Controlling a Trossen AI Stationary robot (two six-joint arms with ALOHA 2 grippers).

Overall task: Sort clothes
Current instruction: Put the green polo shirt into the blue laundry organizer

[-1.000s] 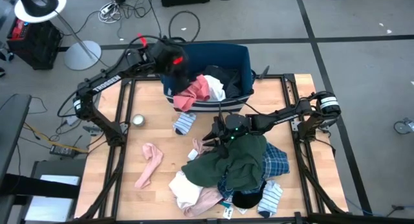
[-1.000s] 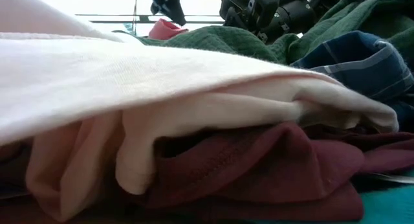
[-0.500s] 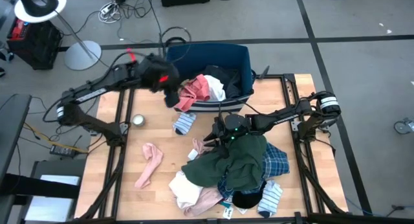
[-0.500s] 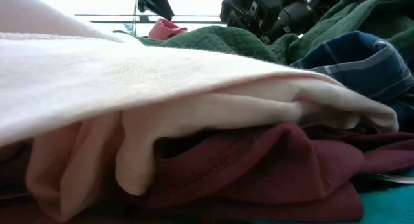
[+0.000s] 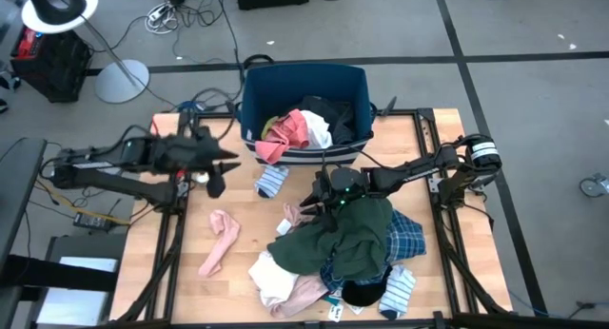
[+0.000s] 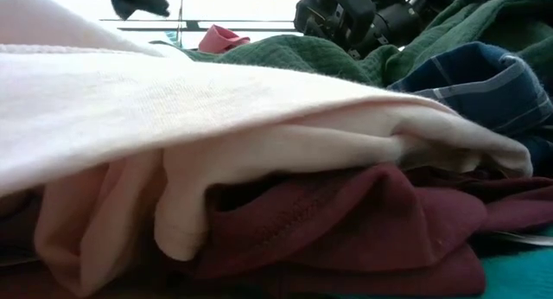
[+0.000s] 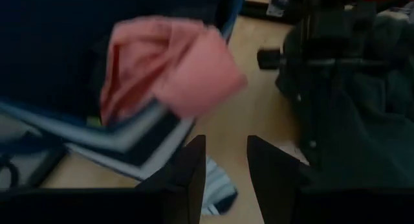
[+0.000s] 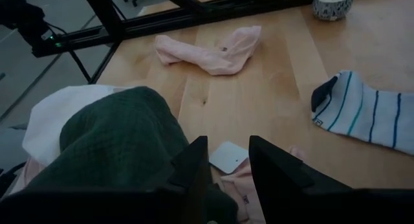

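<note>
The clothes lie in a heap (image 5: 347,239) at the table's near right: a dark green garment (image 8: 116,140) on top, blue plaid (image 5: 404,236), cream (image 5: 271,277) and maroon (image 6: 346,230) pieces. A pink garment (image 5: 285,131) hangs over the near rim of the dark blue bin (image 5: 304,77). A striped sock (image 5: 270,182) and a pink sock (image 5: 219,239) lie flat on the wood. My left gripper (image 5: 217,182) is open and empty, left of the striped sock. My right gripper (image 5: 319,203) is open at the green garment's far-left edge, with nothing seen between its fingers (image 8: 194,166).
A small round tin (image 5: 202,176) stands beside my left gripper. A white tag (image 8: 226,156) lies at the heap's edge. A second striped sock (image 5: 398,293) lies near the front edge. Bare wood shows at the table's left side.
My left gripper has swung from above the bin's left side toward the table's left and near edges and come down a little, still high over the wood beside the tin. My right gripper and the heap have kept still.
</note>
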